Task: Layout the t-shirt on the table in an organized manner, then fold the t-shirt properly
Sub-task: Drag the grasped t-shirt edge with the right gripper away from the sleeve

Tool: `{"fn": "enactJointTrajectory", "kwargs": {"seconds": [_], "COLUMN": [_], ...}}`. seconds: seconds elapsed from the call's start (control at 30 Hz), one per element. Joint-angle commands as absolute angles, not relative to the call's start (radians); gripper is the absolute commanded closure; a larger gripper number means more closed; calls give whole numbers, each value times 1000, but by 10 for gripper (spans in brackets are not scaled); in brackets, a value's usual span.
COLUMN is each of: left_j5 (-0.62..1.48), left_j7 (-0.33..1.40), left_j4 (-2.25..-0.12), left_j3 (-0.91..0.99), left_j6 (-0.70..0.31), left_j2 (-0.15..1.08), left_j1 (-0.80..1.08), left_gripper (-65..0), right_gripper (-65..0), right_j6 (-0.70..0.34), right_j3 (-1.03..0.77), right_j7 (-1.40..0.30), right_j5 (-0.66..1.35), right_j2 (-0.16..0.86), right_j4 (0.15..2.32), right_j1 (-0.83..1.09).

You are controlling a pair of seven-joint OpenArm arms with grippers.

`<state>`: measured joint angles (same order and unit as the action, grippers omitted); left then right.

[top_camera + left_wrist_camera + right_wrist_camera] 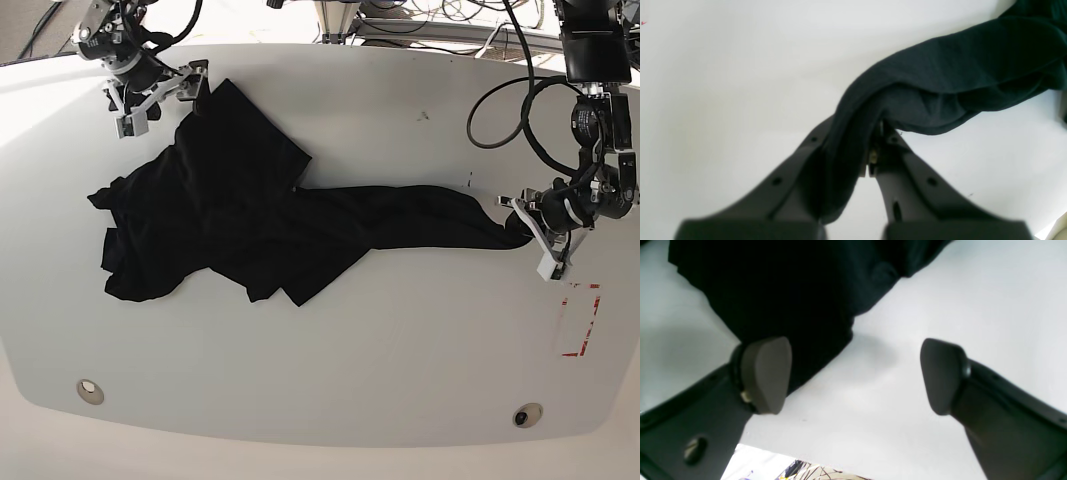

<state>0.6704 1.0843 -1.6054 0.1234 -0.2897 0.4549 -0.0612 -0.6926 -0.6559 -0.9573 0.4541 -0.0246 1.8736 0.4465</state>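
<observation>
the shirt [230,225] is lying crumpled across the left and middle of the bench [400,350] in the base view, most of it bunched in overlapping folds, with one long stretch of cloth running toward the red mark [580,320] side. no print is showing; only black fabric is facing up. it is looking soft, light and limp, so it will likely be sagging and dragging wherever it is lifted, and sliding easily over the glossy top rather than holding any shape. the left hand [870,156] is gripping the far end of that stretch, its jaws closed on a fold of cloth that is draping down between them. the right hand [853,373] is standing wide open at the shirt's upper corner, holding nothing; in its wrist view one finger [765,373] is sitting over the cloth's edge and the other over bare bench. whether it is touching the fabric is not clear. a good hold would probably be a hem or shoulder corner, pinching a single layer, so the two hands are pulling the body flat.
</observation>
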Motion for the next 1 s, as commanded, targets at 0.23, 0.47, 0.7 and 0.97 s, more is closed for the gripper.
{"fn": "enactJointTrajectory", "kwargs": {"seconds": [0.23,0.47,0.7,0.97], "left_j5": [677,677,677,677], "left_j7": [1070,1070,1070,1061], "left_j4": [-1624,-1624,-1624,-1623], "left_j3": [130,130,130,130], "left_j6": [-292,-292,-292,-292], "left_j2": [470,470,470,470], "left_j1": [-79,-79,-79,-79], "left_gripper": [0,0,0,0], "right_gripper": [-625,-621,-606,-120], "right_j6": [-698,-698,-698,-698], "right_j3": [-656,-631,-615,-613], "right_j7": [-943,-946,-946,-946], "right_j5": [475,476,499,542], "right_j2": [-15,-24,-22,-15], "right_j4": [1755,1745,1709,1670], "right_j1": [372,340,300,272]}}
